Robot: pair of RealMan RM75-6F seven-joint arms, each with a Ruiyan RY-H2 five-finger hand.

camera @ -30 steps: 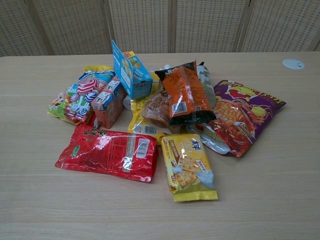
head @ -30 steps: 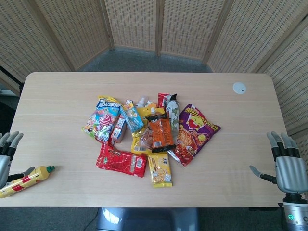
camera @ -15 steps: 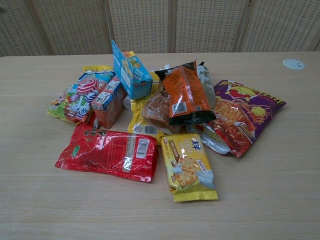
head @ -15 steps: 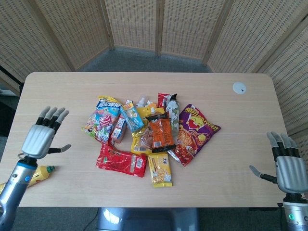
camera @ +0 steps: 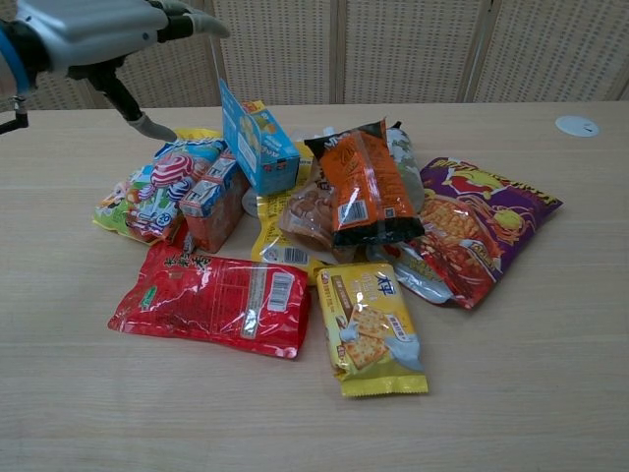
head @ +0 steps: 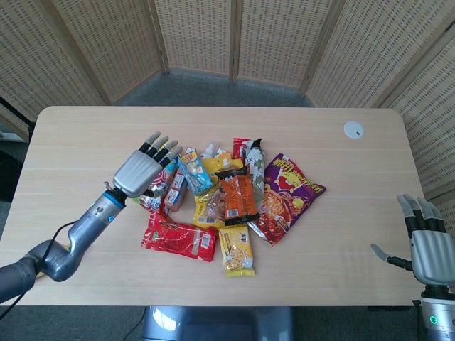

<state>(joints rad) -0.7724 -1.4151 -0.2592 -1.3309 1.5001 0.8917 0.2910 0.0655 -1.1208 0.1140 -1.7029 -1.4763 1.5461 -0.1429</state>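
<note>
- Woven screens are seen behind a pale wooden table (head: 85, 135), on which a heap of snack packets is piled near the middle
- The left hand (head: 142, 169) is held above the left edge of the heap, fingers spread and holding nothing; in the chest view it (camera: 93, 29) hangs over the colourful candy bag (camera: 147, 192)
- That candy bag is the packet nearest to the left hand, lying at the left of the heap, beside the tilted blue carton (camera: 257, 138); no contact with it can be made out
- The right hand (head: 432, 249) is kept at the table's right edge, fingers apart and empty, well apart from the purple noodle bag (head: 288, 193)
- A second ago the left hand was low at the table's left edge beside a yellow bottle; half a second ago it was raised over bare table; now it has been carried across to the heap
- The bottle has been left behind, so a new reach into the heap is judged to be starting
- The red packet (head: 179, 238), the yellow cracker packet (head: 236, 250) and the orange bag (head: 237, 199) are unmoved, and the right hand has barely shifted
</note>
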